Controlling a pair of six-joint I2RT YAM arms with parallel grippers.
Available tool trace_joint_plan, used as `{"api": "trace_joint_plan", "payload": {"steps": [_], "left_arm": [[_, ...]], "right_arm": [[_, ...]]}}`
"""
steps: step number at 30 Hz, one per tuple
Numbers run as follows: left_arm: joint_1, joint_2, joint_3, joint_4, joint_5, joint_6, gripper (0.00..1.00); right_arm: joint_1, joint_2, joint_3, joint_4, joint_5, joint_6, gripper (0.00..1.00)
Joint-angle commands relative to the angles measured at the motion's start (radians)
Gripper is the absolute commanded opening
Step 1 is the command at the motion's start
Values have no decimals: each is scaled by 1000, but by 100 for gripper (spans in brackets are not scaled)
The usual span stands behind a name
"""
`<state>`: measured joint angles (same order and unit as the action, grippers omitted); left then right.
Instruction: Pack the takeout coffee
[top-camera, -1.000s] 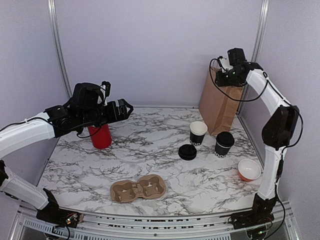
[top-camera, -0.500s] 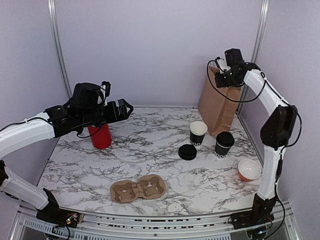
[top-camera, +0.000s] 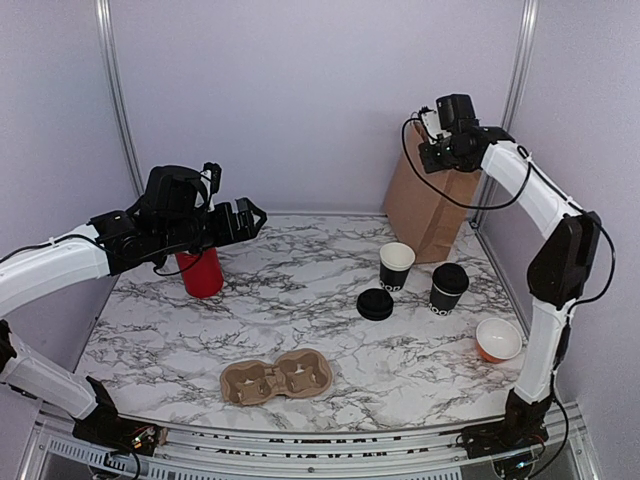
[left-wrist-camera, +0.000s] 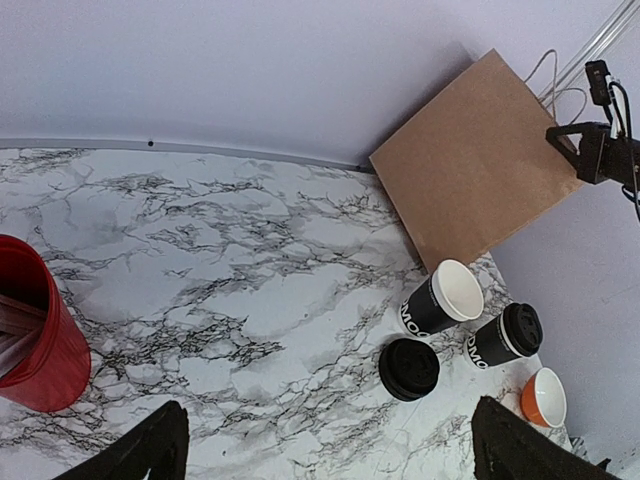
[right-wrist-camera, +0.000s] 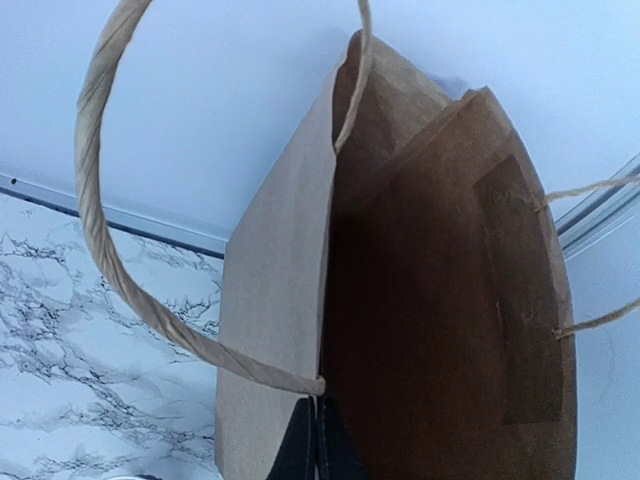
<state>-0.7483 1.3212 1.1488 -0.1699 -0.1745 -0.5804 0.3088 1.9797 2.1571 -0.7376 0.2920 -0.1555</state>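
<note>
Left end effector (top-camera: 252, 218) with jaws spread wide; right end effector (top-camera: 432, 156) pinched closed, arm high.

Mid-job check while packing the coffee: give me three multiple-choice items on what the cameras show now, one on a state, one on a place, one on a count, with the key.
1. The right pincer is:
A. open in the air
B. shut on the paper bag's top edge
C. shut on a cup

2. The loose black lid lies:
A. inside the bag
B. leaning on the bag's side
C. flat on the table, near the open black cup

3. Black cups standing on the table:
A. one
B. two
C. three

Key:
1 B, the right wrist view shows its fingers closed on the bag's edge.
2 C, the lid sits on the marble just in front of the open cup.
3 B, there is the open one and a lidded cup.
</note>
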Motion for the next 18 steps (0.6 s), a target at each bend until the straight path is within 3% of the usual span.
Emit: {"api": "trace_joint_plan", "payload": {"steps": [1,10,18], "left_arm": [[4,-5,-7,-10,8,0,99],[4,-2,-3,-8,10,4,99],[4,-8,-5,-2,5,-2,99]], "right_arm": [[30,-125,-67,189,61,-49,0],[127,-292,-294,508,95,-178,0],[259,-286,-245,557,71,-209,0]]}}
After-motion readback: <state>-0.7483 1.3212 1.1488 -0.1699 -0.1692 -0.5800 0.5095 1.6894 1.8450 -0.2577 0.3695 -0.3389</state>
